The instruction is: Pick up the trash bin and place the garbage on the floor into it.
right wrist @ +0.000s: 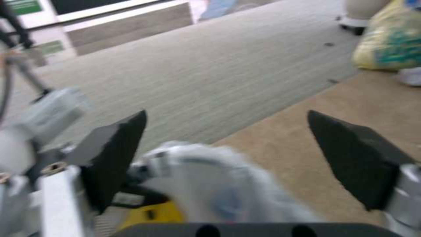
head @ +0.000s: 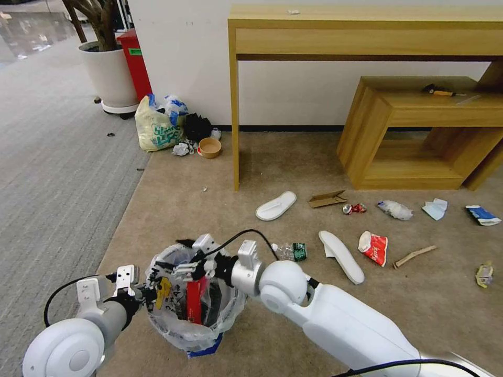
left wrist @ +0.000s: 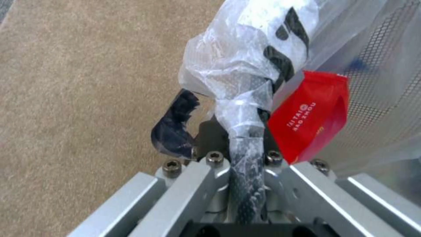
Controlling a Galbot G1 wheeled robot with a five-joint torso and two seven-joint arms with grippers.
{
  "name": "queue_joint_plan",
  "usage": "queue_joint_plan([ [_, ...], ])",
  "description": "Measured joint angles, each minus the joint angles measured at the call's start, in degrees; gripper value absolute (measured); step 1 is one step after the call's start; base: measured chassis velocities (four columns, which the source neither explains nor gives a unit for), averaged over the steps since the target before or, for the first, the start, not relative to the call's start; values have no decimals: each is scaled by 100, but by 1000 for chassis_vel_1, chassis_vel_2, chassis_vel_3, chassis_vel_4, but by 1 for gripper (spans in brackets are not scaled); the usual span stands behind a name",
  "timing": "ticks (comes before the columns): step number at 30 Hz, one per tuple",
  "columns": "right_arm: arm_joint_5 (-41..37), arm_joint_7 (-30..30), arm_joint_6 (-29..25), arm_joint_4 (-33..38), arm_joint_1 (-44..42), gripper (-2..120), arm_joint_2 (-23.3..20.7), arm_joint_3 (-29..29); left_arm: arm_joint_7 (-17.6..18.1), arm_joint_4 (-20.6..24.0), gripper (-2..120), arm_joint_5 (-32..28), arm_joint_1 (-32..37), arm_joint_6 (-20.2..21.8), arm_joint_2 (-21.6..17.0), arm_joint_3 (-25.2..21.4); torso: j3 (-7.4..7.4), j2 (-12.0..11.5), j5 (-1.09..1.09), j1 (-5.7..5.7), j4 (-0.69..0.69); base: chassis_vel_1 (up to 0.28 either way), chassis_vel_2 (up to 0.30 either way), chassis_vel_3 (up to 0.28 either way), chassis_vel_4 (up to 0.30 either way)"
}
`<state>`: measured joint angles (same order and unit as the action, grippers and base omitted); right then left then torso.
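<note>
— Status of the task?

— Partly done, by my reading. The trash bin (head: 195,309) is held low over the beige carpet (head: 220,209), directly in front of the robot. The left end effector (head: 148,289) is pinched on its rim; the left wrist view shows the fingers pressed together on the mesh wall and the gathered liner (left wrist: 245,98). A red wrapper (head: 195,299) and some yellow scrap already lie inside.

— And the right arm?

— The right end effector (head: 189,269) hangs over the bin's mouth with its dark fingers (right wrist: 115,154) spread wide and nothing between them.

— What is outstanding?

— Most of the garbage. On the carpet: two white slippers (head: 276,205), a cardboard piece (head: 327,199), a crushed red can (head: 355,208), clear plastic (head: 395,210), a pale tissue (head: 436,208), a blue-white packet (head: 482,215), a second red wrapper (head: 373,247), a wood stick (head: 415,256), and a small crumpled bottle (head: 291,252) just beside the bin.

— Materials?

— The bin is dark wire mesh, round, lined with crinkly clear film bearing black lettering. The slippers are flat, soft and elongated; the can is dented metal; the wrappers are glossy foil; the stick is rough and slightly bent.
</note>
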<state>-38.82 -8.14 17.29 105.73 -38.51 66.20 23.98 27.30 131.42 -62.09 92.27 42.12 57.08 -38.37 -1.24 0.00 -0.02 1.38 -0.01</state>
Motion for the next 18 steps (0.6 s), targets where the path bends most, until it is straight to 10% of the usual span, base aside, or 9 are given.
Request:
queue_joint_plan([
  [18, 466, 59, 205, 127, -1741, 100, -652, -2767, -211, -13, 0, 296, 158, 1, 256, -125, 0, 0, 1, 0, -1, 0, 0, 0, 0],
])
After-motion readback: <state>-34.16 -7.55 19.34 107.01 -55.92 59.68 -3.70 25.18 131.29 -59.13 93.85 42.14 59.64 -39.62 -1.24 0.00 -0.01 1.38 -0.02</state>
